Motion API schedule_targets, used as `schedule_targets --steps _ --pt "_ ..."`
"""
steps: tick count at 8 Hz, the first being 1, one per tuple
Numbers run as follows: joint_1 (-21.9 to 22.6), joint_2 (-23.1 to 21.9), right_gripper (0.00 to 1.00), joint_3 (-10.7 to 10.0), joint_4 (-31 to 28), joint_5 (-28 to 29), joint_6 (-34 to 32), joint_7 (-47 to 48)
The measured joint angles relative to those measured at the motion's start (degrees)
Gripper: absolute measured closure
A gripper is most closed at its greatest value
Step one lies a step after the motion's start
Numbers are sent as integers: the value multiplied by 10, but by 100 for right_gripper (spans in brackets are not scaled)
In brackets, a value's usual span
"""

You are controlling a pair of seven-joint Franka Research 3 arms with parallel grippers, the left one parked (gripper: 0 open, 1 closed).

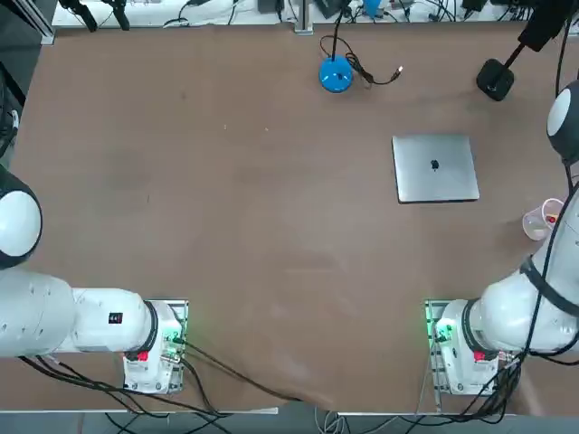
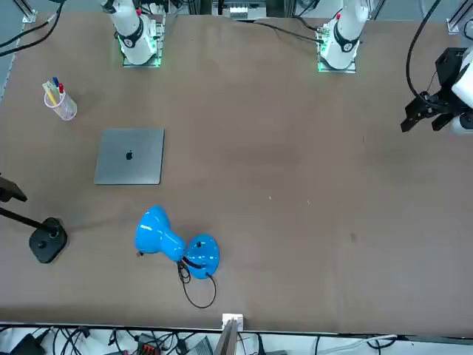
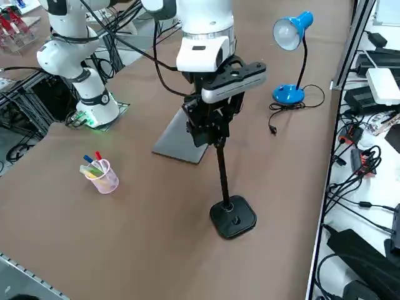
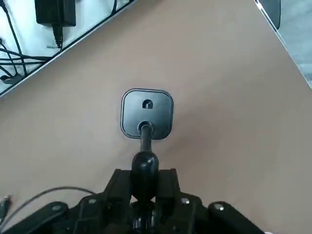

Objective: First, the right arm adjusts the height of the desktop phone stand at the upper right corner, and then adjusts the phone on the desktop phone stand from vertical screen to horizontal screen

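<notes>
Right hand (image 3: 209, 128) at the top of the phone stand (image 3: 230, 209)
Glossy white arm; thin black pole on a rounded-square matte base; the hand grips the pole.

Noted: black stand base (image 2: 48, 239) at table's (image 2: 295, 185) edge, silver laptop (image 2: 130, 155) closed, blue desk lamp (image 2: 174, 244) lying nearby.

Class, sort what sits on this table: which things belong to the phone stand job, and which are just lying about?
Job: phone stand; right hand, at the top of the stand's pole.

Lying about: laptop; blue lamp; cup of pens.
</notes>
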Motion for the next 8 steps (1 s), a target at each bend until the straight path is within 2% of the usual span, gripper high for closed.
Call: schedule_targets --steps 5,8 --pt "0 21 70 0 -2 0 13 23" --pt "0 31 70 0 -29 10 42 24"
